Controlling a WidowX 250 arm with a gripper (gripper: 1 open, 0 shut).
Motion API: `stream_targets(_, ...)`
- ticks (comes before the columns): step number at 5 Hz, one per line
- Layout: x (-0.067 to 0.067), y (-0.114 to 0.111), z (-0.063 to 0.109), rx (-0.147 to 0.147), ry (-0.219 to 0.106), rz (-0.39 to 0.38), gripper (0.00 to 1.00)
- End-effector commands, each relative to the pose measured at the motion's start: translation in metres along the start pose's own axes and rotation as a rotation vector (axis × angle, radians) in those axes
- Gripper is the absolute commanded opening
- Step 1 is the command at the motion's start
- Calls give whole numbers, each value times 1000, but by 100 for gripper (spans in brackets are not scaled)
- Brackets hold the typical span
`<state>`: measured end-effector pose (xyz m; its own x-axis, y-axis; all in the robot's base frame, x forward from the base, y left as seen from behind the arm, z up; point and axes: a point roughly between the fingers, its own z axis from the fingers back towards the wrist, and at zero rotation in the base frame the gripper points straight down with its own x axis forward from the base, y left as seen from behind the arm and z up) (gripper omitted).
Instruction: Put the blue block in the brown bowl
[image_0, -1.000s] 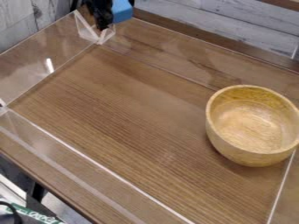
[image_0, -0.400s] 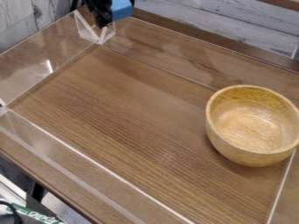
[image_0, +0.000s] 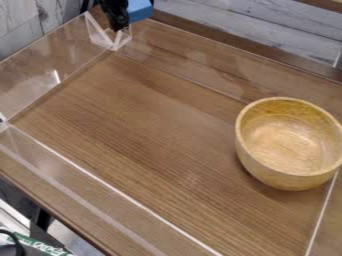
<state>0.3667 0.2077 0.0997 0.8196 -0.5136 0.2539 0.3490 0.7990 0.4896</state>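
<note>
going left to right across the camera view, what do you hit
gripper with the blue block at the top left → bare wooden table → brown bowl at the right

Looks like a lab / robot test cell, not a home. Wood-grain desk (image_0: 134, 120) is fenced w/ low clear acrylic walls (image_0: 54, 70) on all visible sides, like a work pen. Pale plank wall (image_0: 267, 25) behind. Black frame leg & some black cabling (image_0: 20, 243) under the front left corner. Only a wooden bowl (image_0: 289, 142) on the surface, no household clutter.
</note>
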Motion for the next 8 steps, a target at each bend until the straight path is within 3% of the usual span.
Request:
stream_targets(1,12,19,42,87,-65,28,0)
stream_targets(4,17,-5,68,50,-90,79,0)
stream_targets(8,19,-32,100,-9,-97,132,0)
